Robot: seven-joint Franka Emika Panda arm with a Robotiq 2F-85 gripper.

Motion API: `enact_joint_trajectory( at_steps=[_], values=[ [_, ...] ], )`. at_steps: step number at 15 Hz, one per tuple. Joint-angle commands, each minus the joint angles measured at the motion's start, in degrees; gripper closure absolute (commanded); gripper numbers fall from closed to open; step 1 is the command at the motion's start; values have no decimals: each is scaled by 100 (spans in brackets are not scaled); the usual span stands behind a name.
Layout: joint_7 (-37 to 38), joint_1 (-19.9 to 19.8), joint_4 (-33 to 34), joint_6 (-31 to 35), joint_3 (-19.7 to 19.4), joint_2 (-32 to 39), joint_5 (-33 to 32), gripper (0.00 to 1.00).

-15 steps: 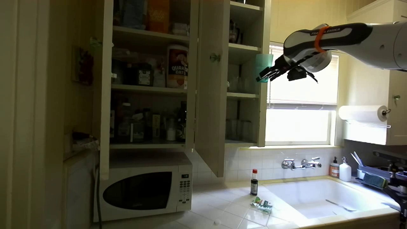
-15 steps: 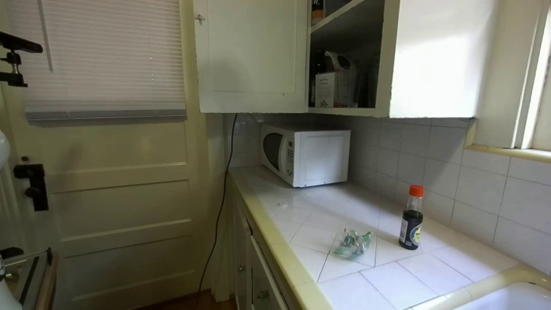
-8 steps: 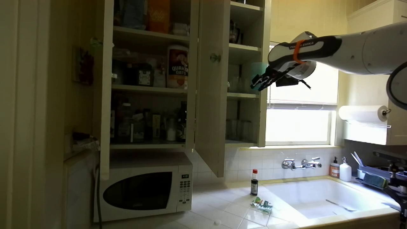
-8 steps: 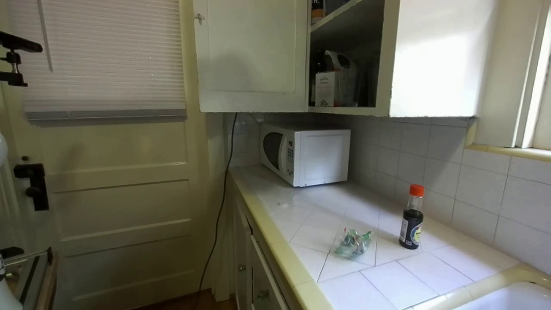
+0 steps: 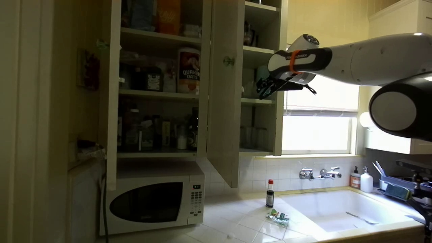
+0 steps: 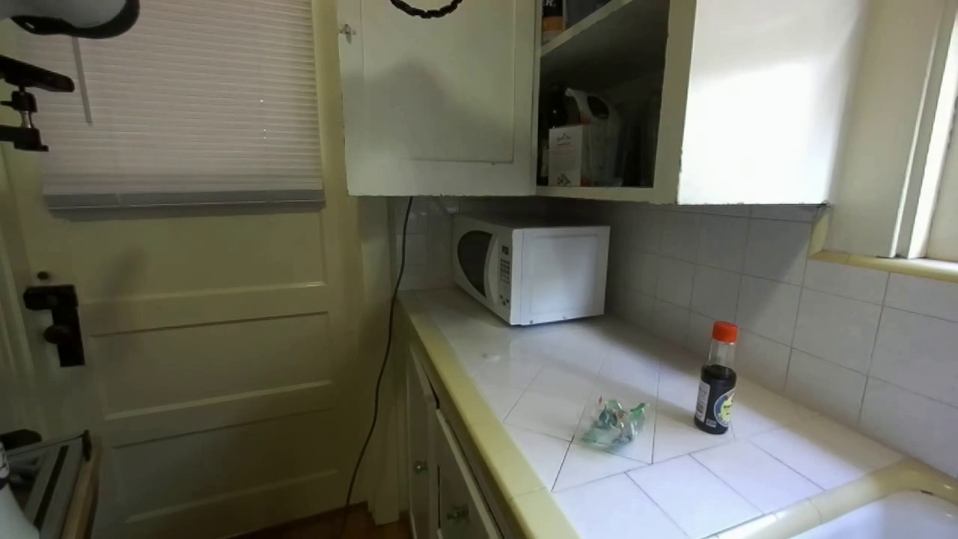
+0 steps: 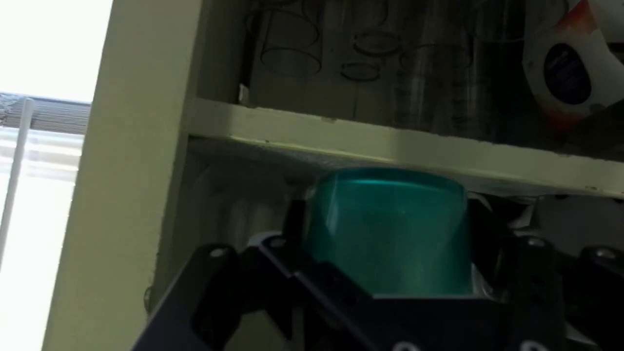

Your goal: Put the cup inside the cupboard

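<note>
Both fingers of my black claw (image 7: 388, 227) are closed on a translucent teal, cylindrical plastic cup (image 7: 390, 243), its long axis near upright. Just below runs a white-painted shelf (image 5: 249, 100) of the tall white wooden cupboard (image 5: 280, 135). I judge the inward push turns on the cup's base clearing that shelf's front edge; whether it is past, I cannot tell.

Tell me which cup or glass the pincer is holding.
The teal cup, held in the pincer; the glasses in the cupboard are clear and unheld.
</note>
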Motion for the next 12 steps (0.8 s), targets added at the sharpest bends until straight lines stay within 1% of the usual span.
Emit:
enact_joint_trajectory(
  at_steps=[1, 2, 3, 4, 6, 7, 12],
  values=[
    [223, -866, 822, -519, 568, 479, 510, 46],
    [242, -1151, 1000, -637, 831, 540, 687, 46],
    [129, -1284, 1124, -703, 931, 576, 939, 46],
    [174, -935, 592, -385, 782, 296, 491, 21],
    [167, -1108, 824, -467, 878, 435, 702, 21],
    [167, -1139, 873, -479, 891, 469, 728, 46],
    [294, -1265, 1036, -695, 795, 741, 612, 46]
  ],
)
